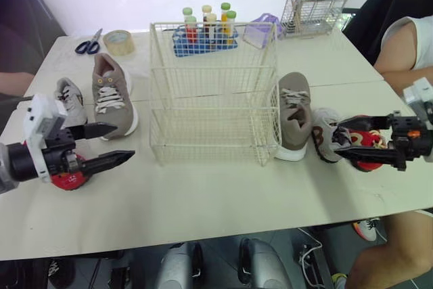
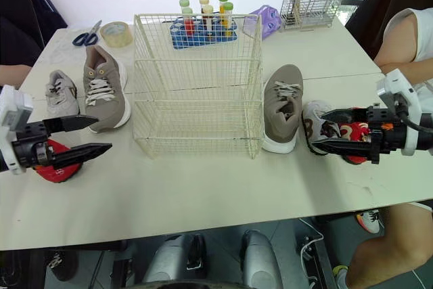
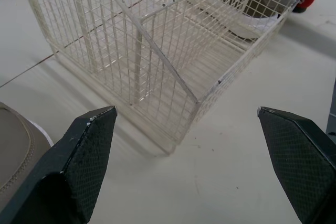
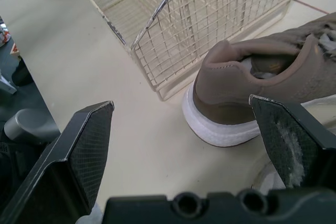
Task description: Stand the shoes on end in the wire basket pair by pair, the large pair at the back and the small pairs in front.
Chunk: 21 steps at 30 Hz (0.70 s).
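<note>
Nearest on the desk (image 1: 216, 201), the left hand (image 1: 125, 141) hovered with its two fingers spread wide and holding nothing. They pointed toward the near left corner of the wire basket (image 1: 206, 141). The left red shoe (image 1: 67, 179) showed just under that wrist. Whether they touched could not be told.

On the other side, the right hand (image 1: 334, 139) was also spread wide and empty, its fingers pointing inward. The right red shoe (image 1: 365, 140) lay partly hidden behind it, and the white shoe (image 1: 323, 126) sat at its fingertips. A brown mark like a letter B showed on the white shoe. No other writing or brand could be read.

The right tan shoe (image 1: 294, 113) lay just beyond the white shoe, close beside the basket's right wall. Its long axis ran near to far, heel toward the robot, and that heel sat straight ahead between the fingers in the right wrist view.

The left tan shoe (image 1: 111, 94) lay farther back than the left hand, toe toward the robot, with the grey shoe (image 1: 70, 99) beside it on the outer side. The basket stood empty mid-desk, so the large pair probably came first. The right hand looked the nearer to its tan shoe.

At the far edge were scissors (image 1: 88, 44), a tape roll (image 1: 118, 42) and a blue rack of bottles (image 1: 203, 32).
</note>
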### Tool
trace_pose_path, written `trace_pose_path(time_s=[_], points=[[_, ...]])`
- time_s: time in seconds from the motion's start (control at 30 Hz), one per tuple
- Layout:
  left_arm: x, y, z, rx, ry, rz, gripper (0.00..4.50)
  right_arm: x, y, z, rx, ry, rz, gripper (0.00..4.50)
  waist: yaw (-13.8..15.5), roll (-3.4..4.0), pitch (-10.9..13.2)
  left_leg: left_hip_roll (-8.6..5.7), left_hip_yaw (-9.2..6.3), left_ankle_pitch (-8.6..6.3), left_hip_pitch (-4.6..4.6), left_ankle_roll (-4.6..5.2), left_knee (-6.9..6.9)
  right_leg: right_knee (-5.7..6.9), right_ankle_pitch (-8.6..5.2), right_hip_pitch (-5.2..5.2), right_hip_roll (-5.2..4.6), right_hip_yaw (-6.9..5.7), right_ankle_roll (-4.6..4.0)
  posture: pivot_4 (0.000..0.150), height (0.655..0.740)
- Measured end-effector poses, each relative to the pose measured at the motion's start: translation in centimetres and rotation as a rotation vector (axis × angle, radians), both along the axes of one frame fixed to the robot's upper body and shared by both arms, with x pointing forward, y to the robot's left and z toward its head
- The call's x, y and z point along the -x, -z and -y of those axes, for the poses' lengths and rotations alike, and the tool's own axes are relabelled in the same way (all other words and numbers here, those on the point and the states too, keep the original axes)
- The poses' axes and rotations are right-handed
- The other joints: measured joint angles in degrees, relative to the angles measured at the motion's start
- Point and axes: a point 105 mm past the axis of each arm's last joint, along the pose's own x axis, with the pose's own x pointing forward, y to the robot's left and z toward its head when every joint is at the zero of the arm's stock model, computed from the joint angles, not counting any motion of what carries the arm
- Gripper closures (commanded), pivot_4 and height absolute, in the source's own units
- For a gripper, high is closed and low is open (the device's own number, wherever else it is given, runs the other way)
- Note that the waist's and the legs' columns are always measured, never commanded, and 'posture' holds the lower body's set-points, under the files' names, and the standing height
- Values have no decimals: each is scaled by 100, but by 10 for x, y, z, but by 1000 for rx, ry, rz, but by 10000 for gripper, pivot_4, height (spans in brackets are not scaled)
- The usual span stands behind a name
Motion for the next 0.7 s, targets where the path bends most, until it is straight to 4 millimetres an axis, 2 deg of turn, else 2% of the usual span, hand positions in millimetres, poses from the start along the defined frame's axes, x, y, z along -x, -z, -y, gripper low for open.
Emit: trace_pose_path(time_s=[0.7], points=[[5,5,3,2,9,-12,475,0,-2,-10,6,52,-12,0,1,0,0,-1,1,0,0,0,0,1,0,2,-3,2,-1,1500,7400]])
